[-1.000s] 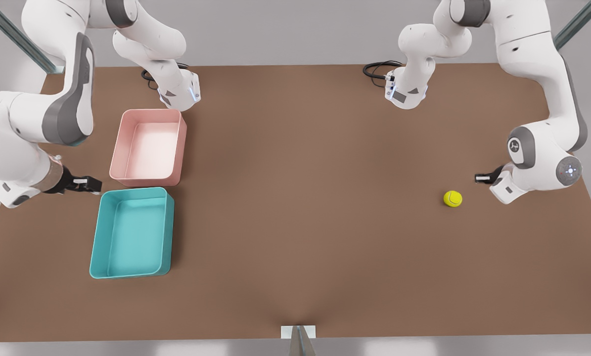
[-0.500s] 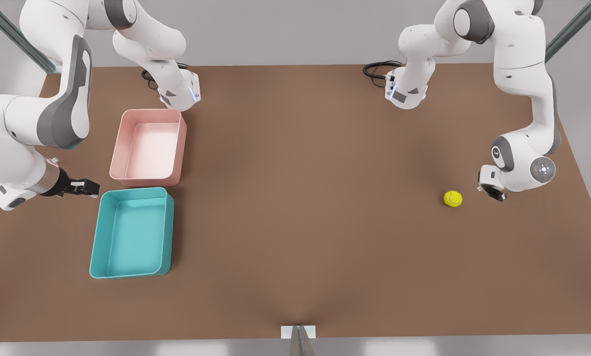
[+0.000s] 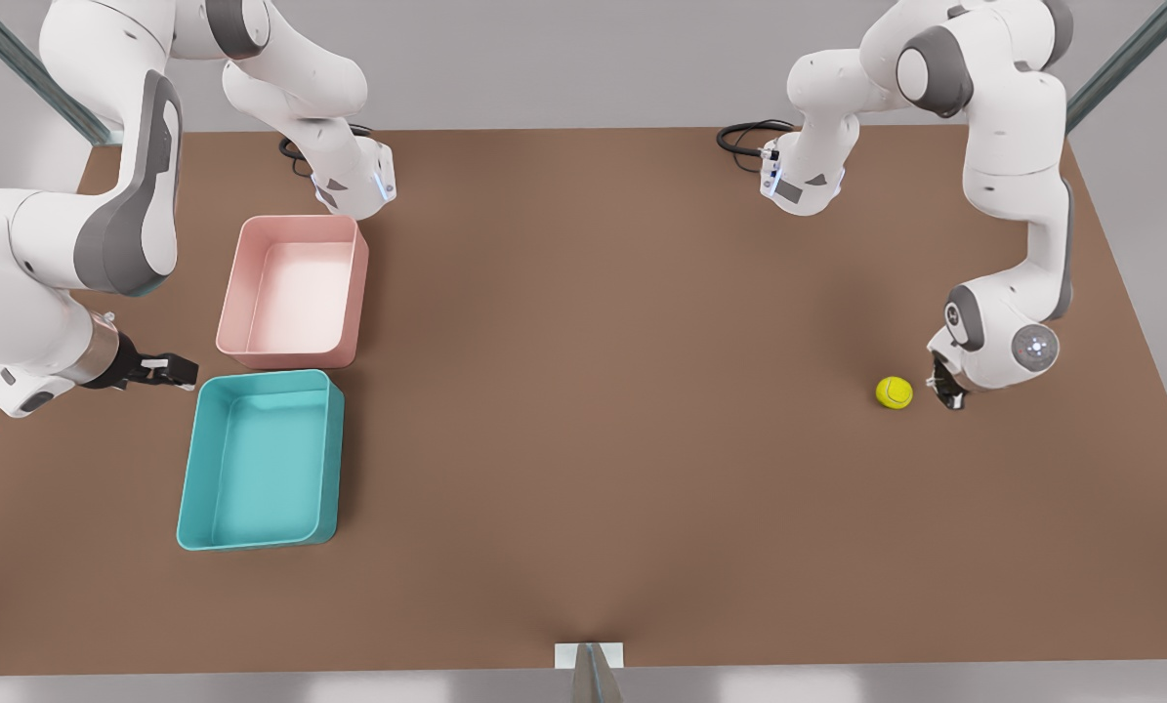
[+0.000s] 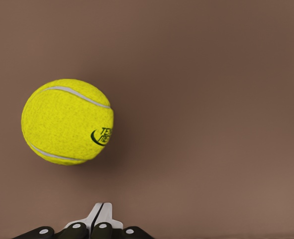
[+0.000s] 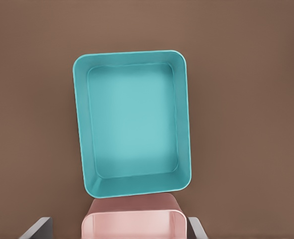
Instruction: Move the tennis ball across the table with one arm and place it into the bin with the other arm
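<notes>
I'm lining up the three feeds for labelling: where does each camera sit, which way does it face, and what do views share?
Front view: high off the table's edge, looking down; both arms, left tool, right tool.
Left wrist view: faces down at the tennis ball; own shut fingertips show.
Right wrist view: faces down on the bin and pink tray; own spread fingers show.
Shared: front view also holds tennis ball, bin, pink tray.
</notes>
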